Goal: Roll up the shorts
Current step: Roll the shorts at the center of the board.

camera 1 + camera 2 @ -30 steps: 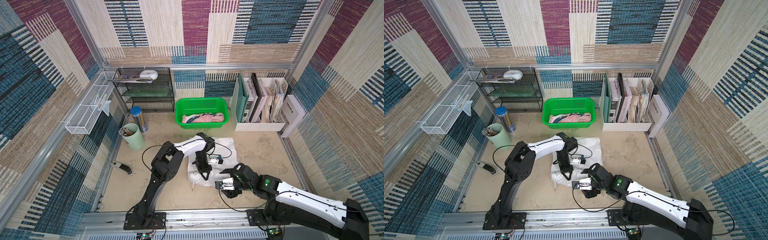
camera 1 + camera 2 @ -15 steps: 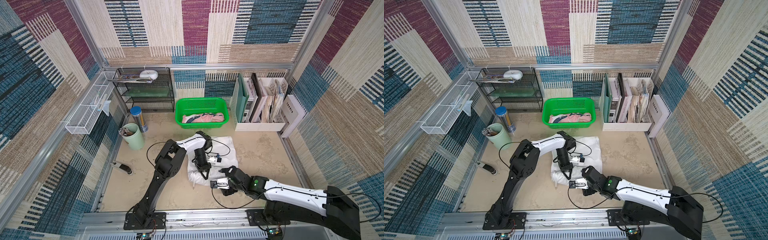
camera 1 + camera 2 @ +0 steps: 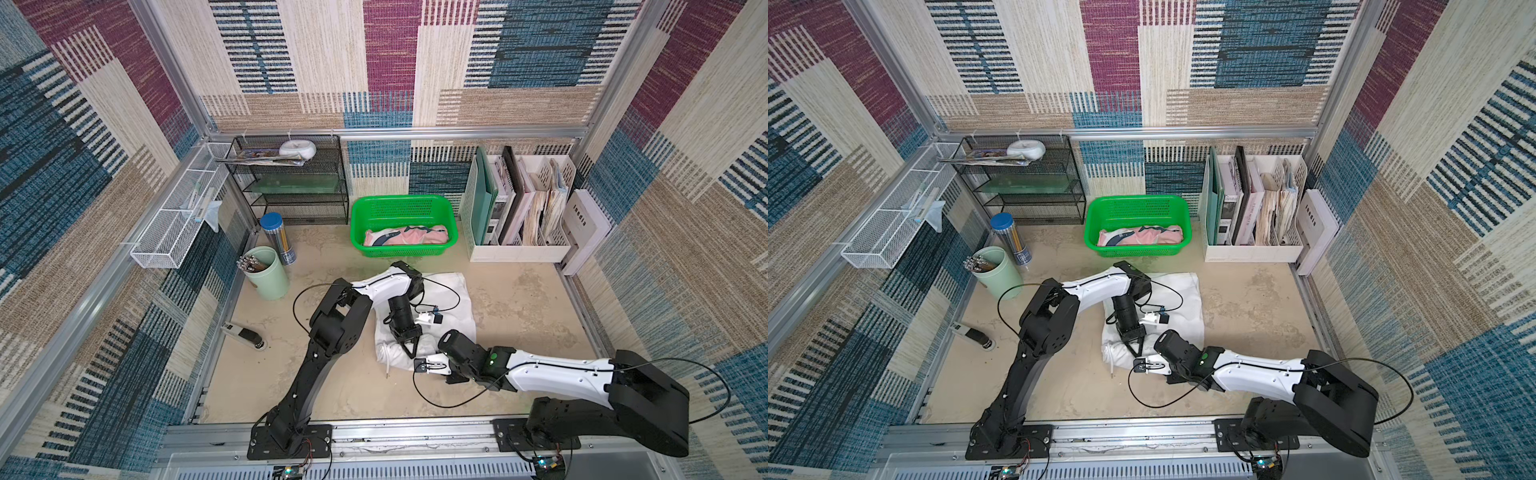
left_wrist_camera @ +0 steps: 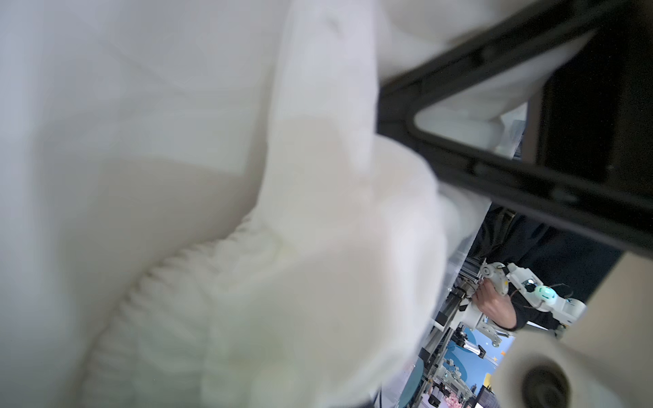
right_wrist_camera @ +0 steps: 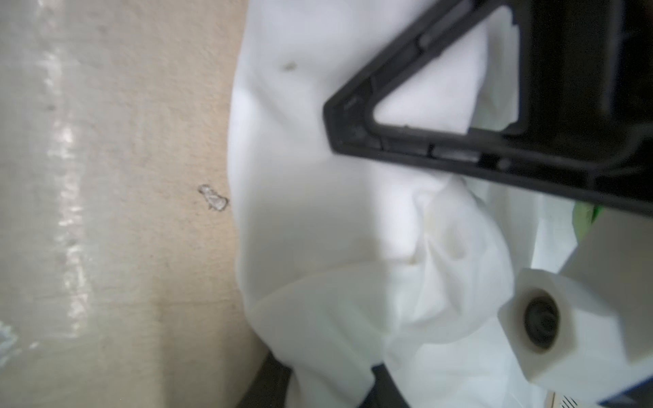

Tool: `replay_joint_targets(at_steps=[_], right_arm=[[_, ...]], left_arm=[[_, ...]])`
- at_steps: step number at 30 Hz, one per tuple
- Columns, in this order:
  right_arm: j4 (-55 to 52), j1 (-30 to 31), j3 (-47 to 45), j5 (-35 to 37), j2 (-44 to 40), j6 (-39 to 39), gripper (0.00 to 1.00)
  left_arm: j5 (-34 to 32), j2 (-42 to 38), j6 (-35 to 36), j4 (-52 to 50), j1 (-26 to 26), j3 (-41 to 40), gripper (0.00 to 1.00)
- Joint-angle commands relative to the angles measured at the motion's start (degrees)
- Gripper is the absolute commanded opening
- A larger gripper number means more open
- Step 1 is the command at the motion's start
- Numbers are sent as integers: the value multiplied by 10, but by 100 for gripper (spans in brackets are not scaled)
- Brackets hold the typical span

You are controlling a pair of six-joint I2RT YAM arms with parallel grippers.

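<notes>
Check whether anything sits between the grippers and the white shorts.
Nothing visible does. The left gripper and the right gripper both sit right on the white shorts at the bunched near edge, with no other object between. The left is shut on the cloth.

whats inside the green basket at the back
The green basket holds a bunched pair of pink shorts with a navy and white print, lying along its bottom. The cloth covers whatever may be under it, so anything beneath cannot be seen.
</notes>
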Motion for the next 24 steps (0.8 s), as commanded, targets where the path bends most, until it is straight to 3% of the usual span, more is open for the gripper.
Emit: replay_joint_targets(at_steps=[1, 3, 9, 13, 19, 22, 24], right_arm=[[-27, -5, 14, -49, 13, 26, 7], [-41, -11, 24, -64, 13, 31, 0], [-60, -36, 29, -107, -36, 42, 0], [-63, -50, 29, -126, -68, 70, 0], [-79, -64, 41, -152, -56, 73, 0], [-83, -66, 42, -161, -52, 72, 0], [-88, -68, 43, -165, -50, 71, 0]], left_arm=[[-19, -21, -10, 36, 1, -9, 0], [-28, -43, -17, 48, 2, -20, 0], [-28, -126, -50, 96, 9, -65, 0], [-63, -188, -73, 135, 18, -99, 0], [-59, -280, -97, 189, 47, -148, 0], [-56, -306, -99, 192, 56, -160, 5], [-55, -318, -98, 192, 58, -170, 16]])
